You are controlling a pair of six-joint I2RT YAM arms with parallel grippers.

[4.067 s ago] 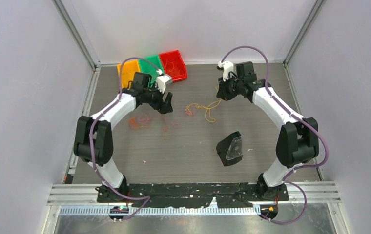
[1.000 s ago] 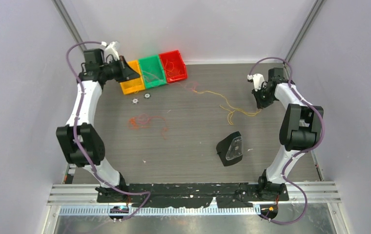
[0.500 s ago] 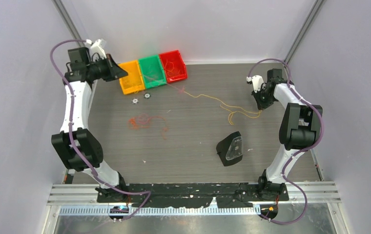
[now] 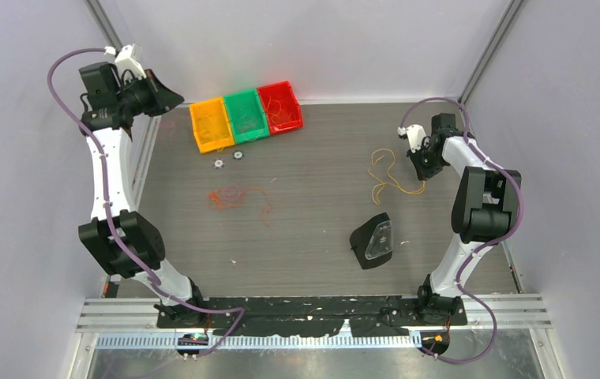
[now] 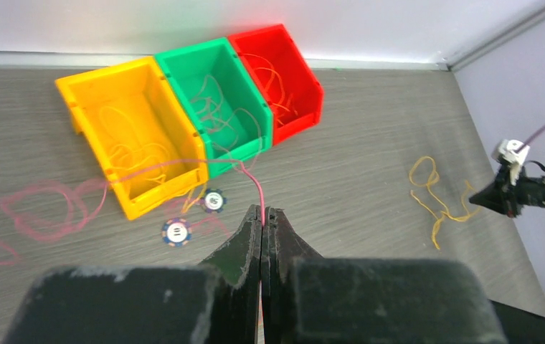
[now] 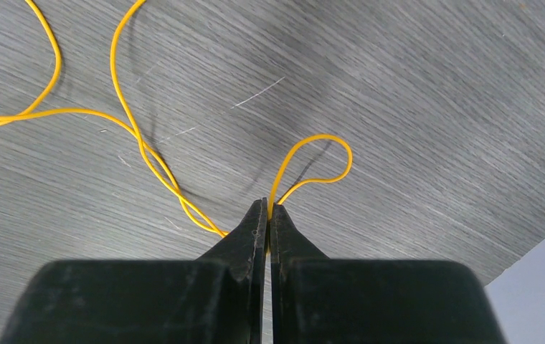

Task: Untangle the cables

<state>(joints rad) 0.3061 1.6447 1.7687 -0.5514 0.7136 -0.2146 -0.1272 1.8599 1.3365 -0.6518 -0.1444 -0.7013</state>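
Observation:
My left gripper (image 5: 263,210) is shut on a thin red cable (image 5: 257,188) that runs from its tips across the front of the orange bin (image 5: 130,129) and hangs in blurry loops at the left. It is raised high at the far left (image 4: 172,99). My right gripper (image 6: 268,208) is shut on a yellow cable (image 6: 135,136), which makes a small loop just past the tips. The yellow cable (image 4: 384,178) lies in loose loops on the table left of that gripper (image 4: 425,175). A red-orange bunch of cables (image 4: 234,196) lies apart at centre left.
Orange (image 4: 211,124), green (image 4: 247,114) and red (image 4: 279,105) bins stand at the back, each with thin wires inside. Two poker chips (image 4: 228,159) lie in front of them. A black wedge-shaped object with a clear window (image 4: 373,241) sits near the right arm. Walls close in on both sides.
The left arm swung up and further left with the red cable. The yellow cable, stretched across the table before, came free of it and sprang back into loops near the right gripper.

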